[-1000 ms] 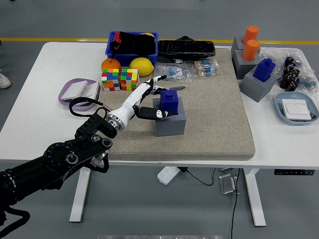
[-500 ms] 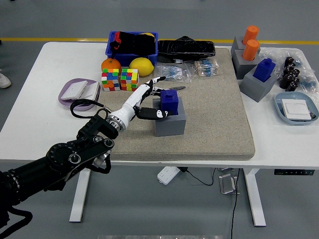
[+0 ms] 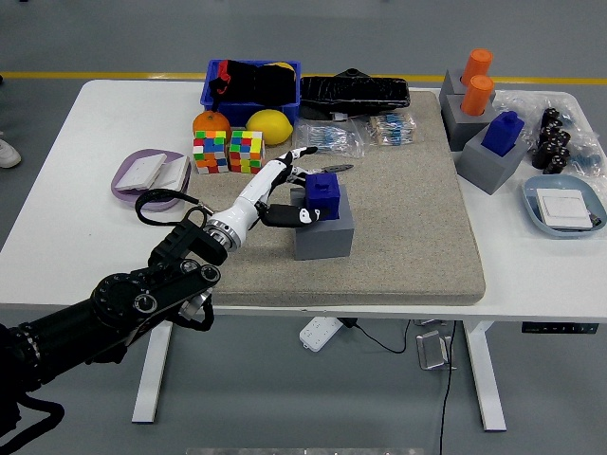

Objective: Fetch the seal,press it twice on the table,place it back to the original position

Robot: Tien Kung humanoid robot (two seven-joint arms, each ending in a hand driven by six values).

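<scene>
White worktop (image 3: 76,256) with tan mat (image 3: 408,237) over middle. Blue seal (image 3: 323,193) upright in grey holder (image 3: 325,233), mat's middle. Left hand (image 3: 281,190) at seal's left side, fingers (image 3: 301,153) behind it, thumb at its front, closing on seal. Two puzzle cubes (image 3: 229,151) just beyond.

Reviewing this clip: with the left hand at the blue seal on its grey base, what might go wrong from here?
Two likely risks. The left hand reaches the blue seal from one side, with its grasp still closing, so the seal may slip or tilt when lifted. The grey base sits loose on the mat, so a sideways push might shift it, making the return spot harder to hit.
</scene>
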